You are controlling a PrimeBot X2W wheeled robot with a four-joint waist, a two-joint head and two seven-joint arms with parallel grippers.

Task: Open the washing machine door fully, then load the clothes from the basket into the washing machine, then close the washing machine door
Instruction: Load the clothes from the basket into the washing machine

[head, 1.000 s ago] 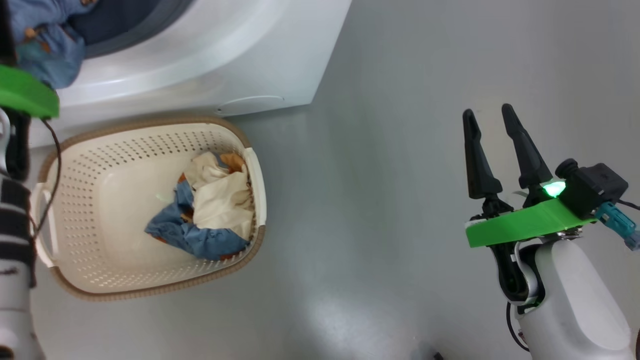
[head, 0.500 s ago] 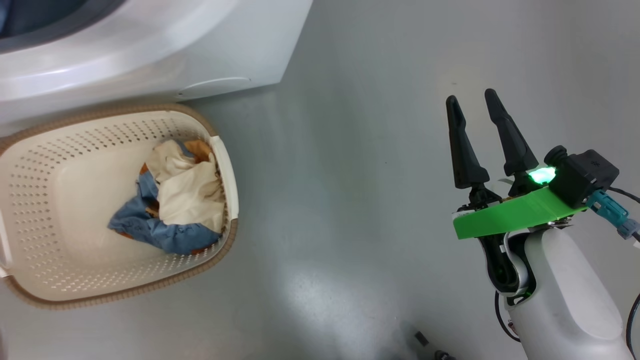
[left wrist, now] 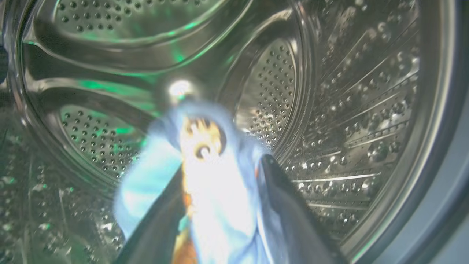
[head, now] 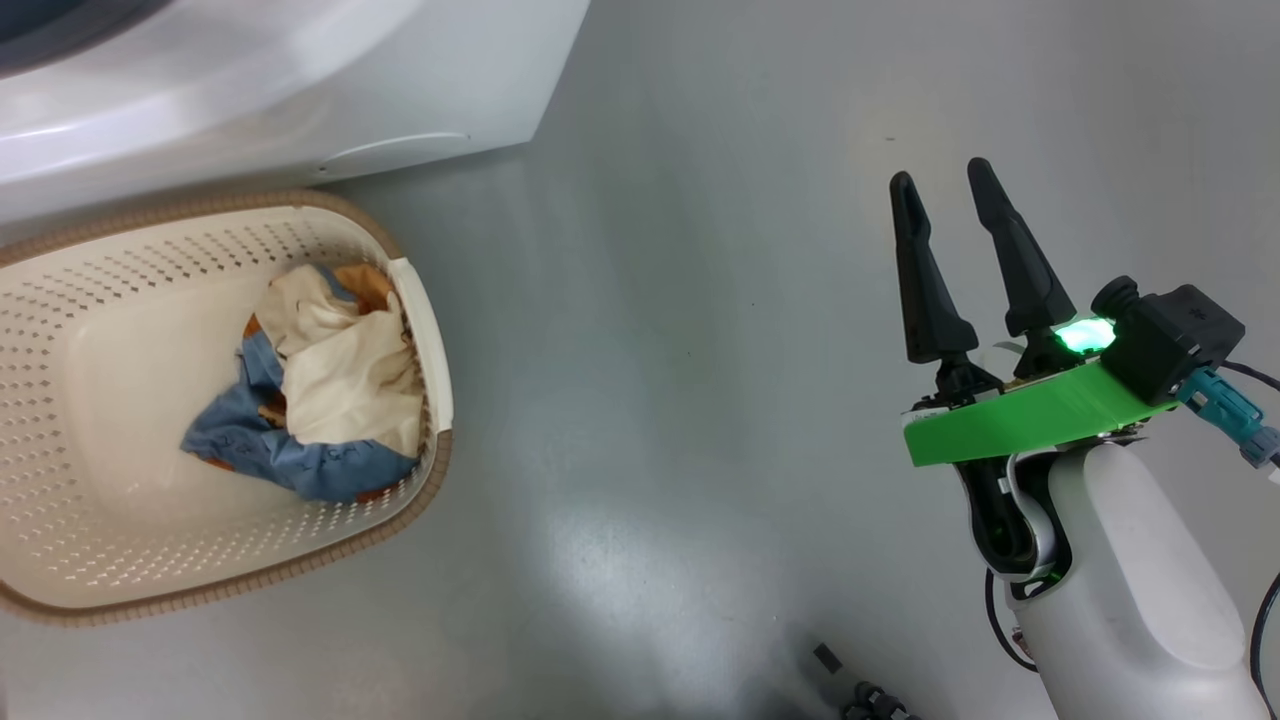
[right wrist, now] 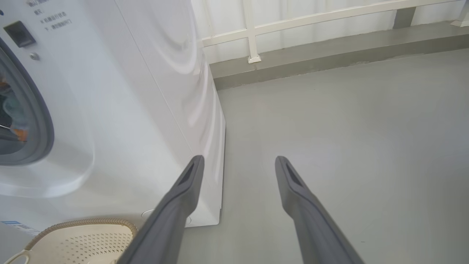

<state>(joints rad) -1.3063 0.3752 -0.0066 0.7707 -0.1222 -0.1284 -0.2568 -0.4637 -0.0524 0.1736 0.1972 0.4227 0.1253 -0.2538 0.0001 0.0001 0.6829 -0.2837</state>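
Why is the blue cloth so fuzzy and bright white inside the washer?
Left wrist view: the blue cloth is right by the camera, so it blurs and glares white; green light glints on the steel drum. Head view: sharp, with a pale shine on the floor.

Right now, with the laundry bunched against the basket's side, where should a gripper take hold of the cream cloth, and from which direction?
Pinch the raised crumpled fold at the middle of the cream cloth, coming straight down from above. It lies on top of the blue printed cloth, and the basket wall and white handle close off its side.
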